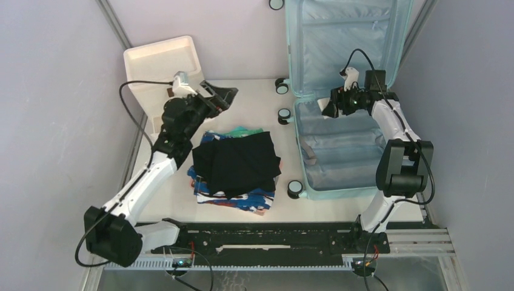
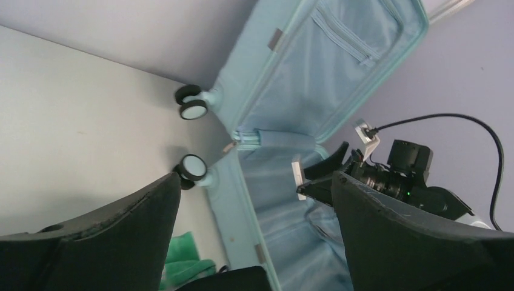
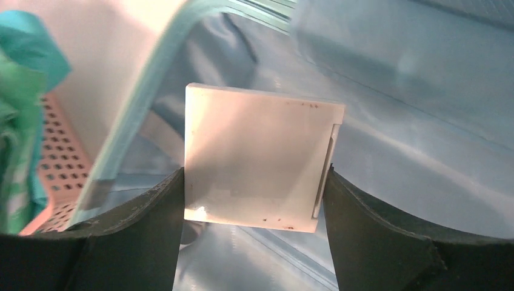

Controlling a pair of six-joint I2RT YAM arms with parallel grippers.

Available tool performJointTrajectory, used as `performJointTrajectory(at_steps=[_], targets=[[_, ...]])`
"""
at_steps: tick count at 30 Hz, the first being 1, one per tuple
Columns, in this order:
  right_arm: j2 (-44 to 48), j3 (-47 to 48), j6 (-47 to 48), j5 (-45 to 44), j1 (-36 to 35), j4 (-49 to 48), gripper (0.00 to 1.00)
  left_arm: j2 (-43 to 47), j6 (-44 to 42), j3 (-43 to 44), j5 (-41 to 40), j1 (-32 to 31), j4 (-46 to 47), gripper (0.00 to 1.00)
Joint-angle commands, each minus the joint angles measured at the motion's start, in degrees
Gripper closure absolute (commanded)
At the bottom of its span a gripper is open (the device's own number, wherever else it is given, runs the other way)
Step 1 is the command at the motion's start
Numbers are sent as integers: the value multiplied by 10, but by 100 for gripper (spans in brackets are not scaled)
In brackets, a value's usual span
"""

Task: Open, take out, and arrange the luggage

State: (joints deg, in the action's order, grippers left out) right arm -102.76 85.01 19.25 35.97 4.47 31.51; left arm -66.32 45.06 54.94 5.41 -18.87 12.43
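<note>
Right gripper (image 3: 254, 182) is clamped on a flat white box (image 3: 257, 163); both fingers (image 3: 139, 224) press its side edges. Right arm reaches forward from its base, elbow bent, wrist turned left over the back end of the suitcase (image 1: 339, 151). Box hangs above the blue lining and touches only the fingers.

Left gripper (image 1: 221, 97) is spread wide with nothing between the jaws. Left arm stretches diagonally up the left side of the table (image 1: 254, 97), wrist high, gripper pointing right toward the suitcase.

Suitcase lies open on the right half of the table. Its lower half is flat. Its lid (image 1: 339, 36) stands upright against the back wall. Wheels (image 1: 285, 115) face left.

Clothes pile (image 1: 236, 163) sits mid-table between the arms with a black garment (image 1: 239, 159) on top, just beside the suitcase's left edge. Cream cabinet (image 1: 160, 60) stands in the back left corner, close behind the left gripper. Nothing sits between the left gripper and the suitcase except bare table.

Right wrist view alone shows the box's full face, with small dark specks and a slot on its right edge. At its left it also shows a pink basket (image 3: 57, 157) with holes, and green cloth (image 3: 18, 91) over it; the basket barely shows from above. Left wrist view looks between its own fingers (image 2: 139, 212) at the right gripper from the side, the box seen edge-on.
</note>
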Motion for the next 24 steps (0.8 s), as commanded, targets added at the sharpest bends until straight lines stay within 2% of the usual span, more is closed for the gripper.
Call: performJointTrajectory(at_steps=[1, 9, 16, 24], targets=[[52, 0, -15, 120, -2, -35, 97, -47, 27, 72, 13, -38, 50, 3], [85, 23, 15, 243, -34, -59, 100, -161, 74, 156, 39, -84, 62, 10], [105, 19, -10, 224, -110, -124, 100, -222, 92, 207, 48, -117, 64, 15], [103, 28, -57, 204, -156, -204, 100, -254, 96, 234, 40, -142, 41, 22]])
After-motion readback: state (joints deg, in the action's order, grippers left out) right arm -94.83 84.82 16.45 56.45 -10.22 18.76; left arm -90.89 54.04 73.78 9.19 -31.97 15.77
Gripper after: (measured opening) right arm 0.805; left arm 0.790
